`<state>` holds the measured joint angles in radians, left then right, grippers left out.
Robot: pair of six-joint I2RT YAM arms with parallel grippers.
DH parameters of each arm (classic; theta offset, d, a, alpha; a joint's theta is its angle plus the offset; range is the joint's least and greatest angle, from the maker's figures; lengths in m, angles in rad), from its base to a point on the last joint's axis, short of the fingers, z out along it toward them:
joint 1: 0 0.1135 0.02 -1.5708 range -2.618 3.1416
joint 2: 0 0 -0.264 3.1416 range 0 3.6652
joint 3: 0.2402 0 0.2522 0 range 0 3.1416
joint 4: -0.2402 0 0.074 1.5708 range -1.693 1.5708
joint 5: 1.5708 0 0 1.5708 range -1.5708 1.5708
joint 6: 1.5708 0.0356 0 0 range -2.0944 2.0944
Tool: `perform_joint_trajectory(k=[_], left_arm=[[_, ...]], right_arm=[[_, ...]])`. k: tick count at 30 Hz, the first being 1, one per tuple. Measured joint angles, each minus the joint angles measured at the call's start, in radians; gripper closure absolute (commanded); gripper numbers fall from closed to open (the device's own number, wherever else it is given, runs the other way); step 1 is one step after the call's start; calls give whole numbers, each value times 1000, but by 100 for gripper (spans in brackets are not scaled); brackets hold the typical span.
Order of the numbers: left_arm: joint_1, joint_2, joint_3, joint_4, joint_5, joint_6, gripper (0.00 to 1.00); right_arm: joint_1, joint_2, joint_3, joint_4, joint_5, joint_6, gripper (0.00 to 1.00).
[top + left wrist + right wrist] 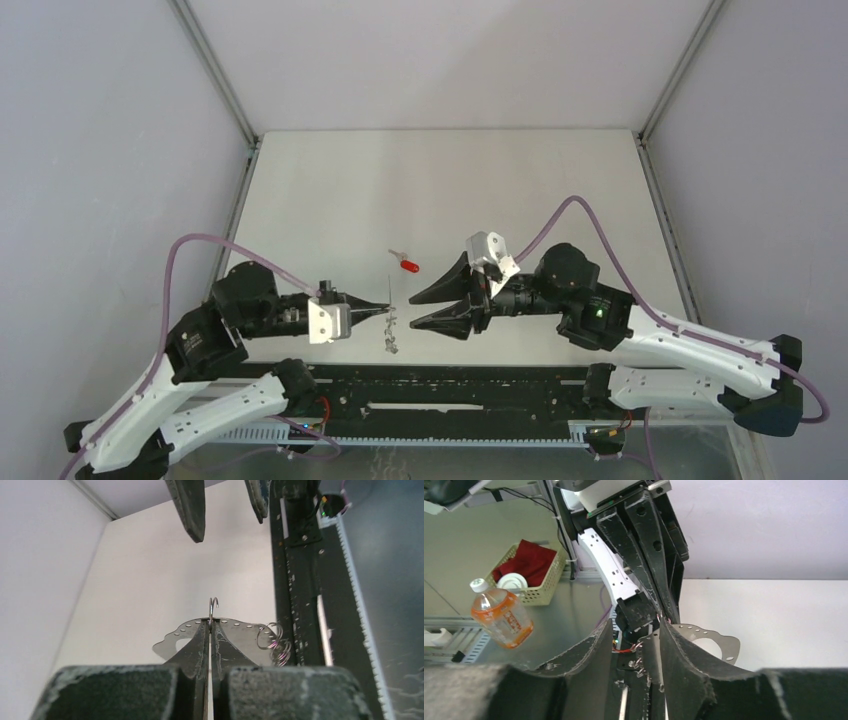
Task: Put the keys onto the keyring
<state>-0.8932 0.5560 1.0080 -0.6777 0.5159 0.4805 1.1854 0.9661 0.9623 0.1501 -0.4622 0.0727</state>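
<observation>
The keyring (392, 325) is a flat silver plate with punched holes and small wire rings (272, 641) hanging from it. My left gripper (386, 311) is shut on the plate's edge (235, 630), and a thin wire hook (213, 604) sticks up from between its tips (210, 625). Facing it, my right gripper (412, 311) stands open, its fingers (684, 660) apart and short of the plate. A key with a red head (408, 266) lies on the table behind the grippers.
A black rail (450, 385) runs along the table's near edge, just below both grippers. White walls enclose the table on three sides. Off the table, the right wrist view shows an orange drink bottle (501, 617) and a basket with red cloth (529, 572).
</observation>
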Motion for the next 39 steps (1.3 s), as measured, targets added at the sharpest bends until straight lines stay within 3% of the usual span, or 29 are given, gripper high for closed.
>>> perform_joint_trajectory(k=[11,19,39], left_arm=[[-133,-31,-47,8,-241,196,100],[-167,-117,-158,65,-297,272,100],[-168,-107,-174,123,-174,64,100]], right_arm=[[26,1,17,-179,101,-179,51],[42,17,29,-204,151,-238,51],[73,109,94,-227,166,-374,53]])
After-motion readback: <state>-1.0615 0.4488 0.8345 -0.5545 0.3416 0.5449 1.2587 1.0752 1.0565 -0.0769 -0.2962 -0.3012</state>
